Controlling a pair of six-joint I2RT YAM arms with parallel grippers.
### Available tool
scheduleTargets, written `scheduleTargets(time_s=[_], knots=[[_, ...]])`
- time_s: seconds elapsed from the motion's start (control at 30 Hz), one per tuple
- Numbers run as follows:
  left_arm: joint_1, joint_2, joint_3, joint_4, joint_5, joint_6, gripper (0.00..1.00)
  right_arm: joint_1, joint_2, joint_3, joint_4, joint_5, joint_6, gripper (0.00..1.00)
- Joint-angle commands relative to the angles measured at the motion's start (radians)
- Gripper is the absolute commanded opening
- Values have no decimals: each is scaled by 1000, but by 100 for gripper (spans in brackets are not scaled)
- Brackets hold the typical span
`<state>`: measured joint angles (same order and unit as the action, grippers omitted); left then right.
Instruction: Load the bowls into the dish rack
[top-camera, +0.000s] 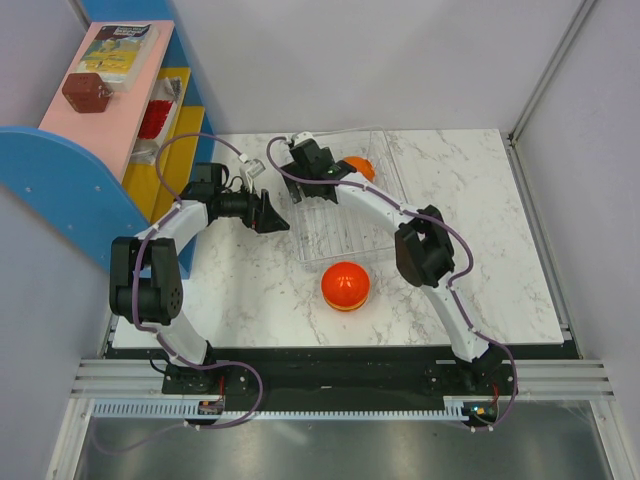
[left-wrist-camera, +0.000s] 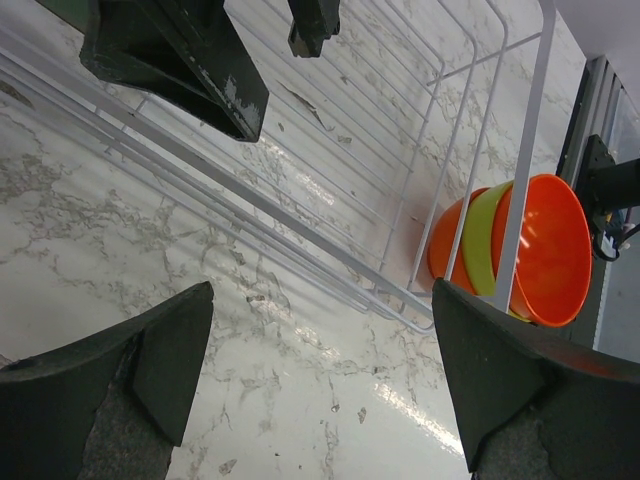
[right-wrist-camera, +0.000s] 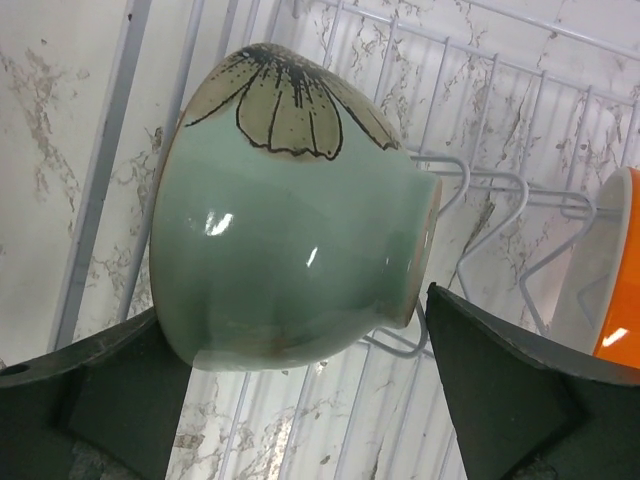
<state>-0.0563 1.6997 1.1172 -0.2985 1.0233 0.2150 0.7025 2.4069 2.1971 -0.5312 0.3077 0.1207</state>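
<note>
The wire dish rack (top-camera: 345, 205) lies at the back middle of the marble table. A pale green bowl (right-wrist-camera: 290, 250) with a painted flower rests on its side on the rack wires (right-wrist-camera: 480, 180). My right gripper (right-wrist-camera: 300, 320) is open around it, and a gap shows at the right finger (right-wrist-camera: 500, 370). An orange bowl (top-camera: 358, 167) leans in the rack's far end. A stack of orange and yellow-green bowls sits open side up on the table in front of the rack. My left gripper (left-wrist-camera: 322, 300) hangs open and empty over bare table beside the rack's left side (left-wrist-camera: 300, 215).
A blue and yellow shelf unit (top-camera: 100, 150) with a pink top stands at the left, close to the left arm. It carries a brown block (top-camera: 86, 91) and packets. Grey walls enclose the table on the left, back and right.
</note>
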Motion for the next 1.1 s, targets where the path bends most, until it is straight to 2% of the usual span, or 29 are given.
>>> scheduleTargets(time_s=[0.0, 0.37, 0.47, 0.6, 0.93, 1.03, 1.07], knots=[[7, -45, 47, -10, 9, 23, 96, 5, -84, 4, -69, 30, -16, 98], [6, -45, 72, -16, -8, 4, 96, 8, -158, 50, -49, 50, -46, 98], [-5, -29, 87, -16, -60, -9, 96, 8, -176, 56, -44, 94, -64, 98], [-45, 6, 108, -19, -234, -25, 95, -18, -221, 50, -38, 206, -78, 98], [-120, 54, 173, -56, -350, -32, 94, -284, -410, -129, -35, 85, -79, 97], [-134, 69, 194, -70, -379, -35, 89, -331, -463, -218, -43, 25, -111, 96], [-137, 75, 199, -76, -384, -34, 82, -342, -491, -277, -44, -1, -157, 95]])
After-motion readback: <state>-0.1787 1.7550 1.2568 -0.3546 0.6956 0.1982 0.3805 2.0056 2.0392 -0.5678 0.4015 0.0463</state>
